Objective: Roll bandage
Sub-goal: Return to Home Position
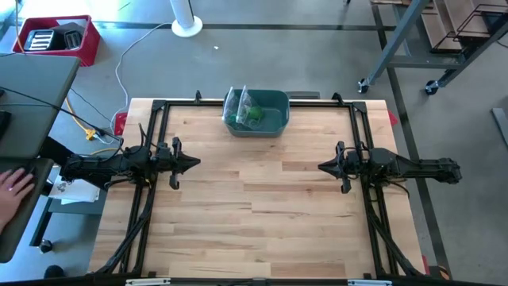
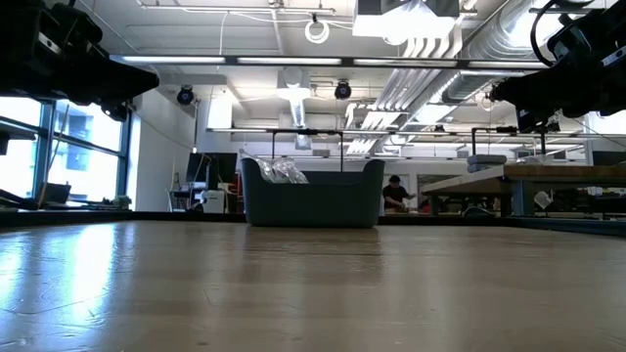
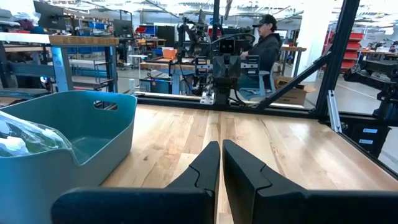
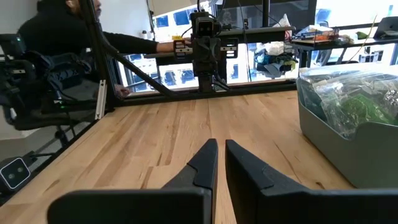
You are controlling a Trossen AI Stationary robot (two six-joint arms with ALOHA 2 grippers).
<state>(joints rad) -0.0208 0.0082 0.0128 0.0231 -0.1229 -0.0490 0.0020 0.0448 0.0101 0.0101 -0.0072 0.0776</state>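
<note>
Blue bin sits at the far edge of the bench, about midway across. Its long axis runs side to side, parallel to that edge.

Transparent zip bag is inside the bin, at the end nearer the left arm. It stands on edge and leans, with its top poking above the rim. From bench height the crinkled bag top shows just over the bin wall on that same side.

Green bandage is inside the bag, low in the bin, roughly at the bin's middle. It reads as a compact green lump. Cannot tell its long axis or which way it points. The right wrist view shows green through the plastic, pressed against the bin's inner wall, but the form is no clearer there.

Left gripper hangs over the left half of the bench, well clear of the bin, pointing inward toward the opposite arm. In its wrist view the jaws are drawn together with only a thin slit between them, and they hold nothing.

Right gripper mirrors it over the right half, pointing inward, level with the left one and well apart from it. Its jaws are likewise brought together and empty.

The bare wood between the two arms carries nothing.

A person's hand rests on a grey desk beside the bench, on the left arm's side. Another person in a cap sits beyond the bench's far side in the left wrist view.
</note>
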